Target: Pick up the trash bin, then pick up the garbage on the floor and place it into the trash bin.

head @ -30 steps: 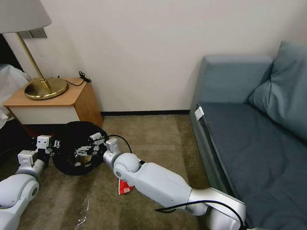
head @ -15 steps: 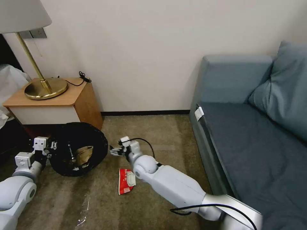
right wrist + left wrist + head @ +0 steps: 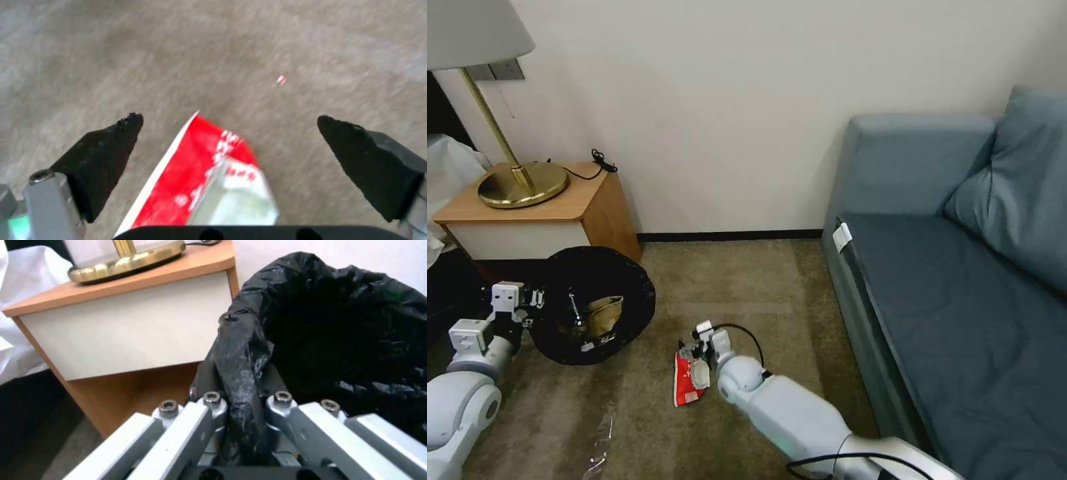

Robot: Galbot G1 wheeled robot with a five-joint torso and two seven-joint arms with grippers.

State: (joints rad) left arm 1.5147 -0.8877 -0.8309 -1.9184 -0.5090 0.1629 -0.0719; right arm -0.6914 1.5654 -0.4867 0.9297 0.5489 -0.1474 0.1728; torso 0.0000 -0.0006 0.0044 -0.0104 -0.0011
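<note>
The trash bin (image 3: 594, 303), lined with a black bag (image 3: 338, 323), is tilted above the floor (image 3: 747, 280) at the left. My left gripper (image 3: 527, 308) (image 3: 242, 376) is shut on its rim. Inside the bin lie a crumpled brown paper bag (image 3: 604, 313) and a small bottle (image 3: 572, 311). A red-and-white wrapper (image 3: 689, 379) (image 3: 200, 180) lies flat on the carpet. My right gripper (image 3: 691, 349) (image 3: 229, 121) hangs open just over the wrapper's far end, one fingertip on each side of it and nothing held.
A wooden nightstand (image 3: 554, 207) with a brass lamp (image 3: 520, 183) stands against the wall behind the bin. A blue-grey sofa (image 3: 960, 280) lines the right side. A clear plastic scrap (image 3: 602, 437) lies on the carpet at the front left.
My right gripper left the brown paper bag in the bin, drew out, then swung right and down over the red-and-white wrapper. The bin stayed in my left gripper, shifting slightly.
</note>
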